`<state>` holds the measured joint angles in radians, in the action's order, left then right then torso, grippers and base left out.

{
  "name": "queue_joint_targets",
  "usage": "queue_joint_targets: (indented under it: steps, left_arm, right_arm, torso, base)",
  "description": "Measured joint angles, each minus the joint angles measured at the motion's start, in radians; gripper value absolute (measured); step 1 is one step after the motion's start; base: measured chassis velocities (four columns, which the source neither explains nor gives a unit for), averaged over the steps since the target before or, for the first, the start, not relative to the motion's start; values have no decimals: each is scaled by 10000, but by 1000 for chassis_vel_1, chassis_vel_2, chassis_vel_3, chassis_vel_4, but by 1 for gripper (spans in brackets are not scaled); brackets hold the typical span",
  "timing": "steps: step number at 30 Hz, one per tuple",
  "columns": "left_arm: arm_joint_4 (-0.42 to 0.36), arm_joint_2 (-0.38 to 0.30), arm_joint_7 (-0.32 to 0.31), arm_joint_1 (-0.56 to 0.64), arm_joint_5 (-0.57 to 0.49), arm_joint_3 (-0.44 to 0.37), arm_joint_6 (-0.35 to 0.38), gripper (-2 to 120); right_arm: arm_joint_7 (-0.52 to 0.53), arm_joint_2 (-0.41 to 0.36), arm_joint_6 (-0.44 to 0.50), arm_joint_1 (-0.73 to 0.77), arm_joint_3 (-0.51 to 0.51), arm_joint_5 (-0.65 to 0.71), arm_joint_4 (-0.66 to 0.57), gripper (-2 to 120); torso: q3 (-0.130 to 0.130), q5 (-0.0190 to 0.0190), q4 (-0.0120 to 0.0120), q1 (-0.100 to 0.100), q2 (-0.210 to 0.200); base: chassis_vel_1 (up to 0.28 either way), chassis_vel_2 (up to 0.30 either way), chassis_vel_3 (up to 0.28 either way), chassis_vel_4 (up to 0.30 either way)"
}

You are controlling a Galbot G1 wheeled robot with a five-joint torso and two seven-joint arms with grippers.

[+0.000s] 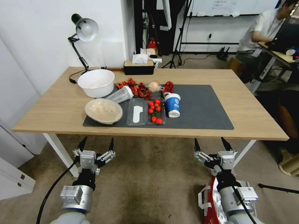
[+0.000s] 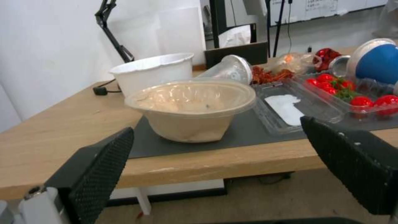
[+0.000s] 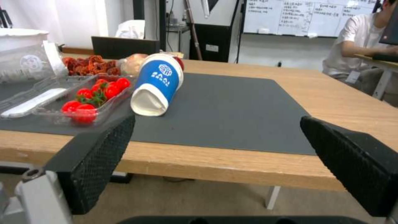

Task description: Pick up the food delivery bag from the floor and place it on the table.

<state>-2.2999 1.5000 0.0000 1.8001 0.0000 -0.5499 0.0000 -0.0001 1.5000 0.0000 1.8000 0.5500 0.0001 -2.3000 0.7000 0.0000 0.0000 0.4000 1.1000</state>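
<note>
While both hands hover spread just short of the table (image 1: 46, 115) edge, left hand (image 1: 96, 145) and right hand (image 1: 211, 143) hold nothing. Head view gives me the food delivery bag (image 1: 212, 203) on the floor (image 1: 149, 180) under my right arm; right wrist view has the blue cup (image 3: 155, 84) tipped over on the table's mat.

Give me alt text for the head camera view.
Both grippers, left and right, hang open and empty before the table of food containers. The food delivery bag sits on the floor beside the right arm.
</note>
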Motion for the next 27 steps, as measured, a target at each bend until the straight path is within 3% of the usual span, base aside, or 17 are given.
queue_joint_targets:
  steps: [27]
  left_arm:
    - [26,-27,-29,-41,-46,28,0,100]
  right_arm:
    - [9,45,-39,31,22,-38,0,100]
  torso:
    - [0,1,1,0,0]
  base:
    - [0,0,0,0]
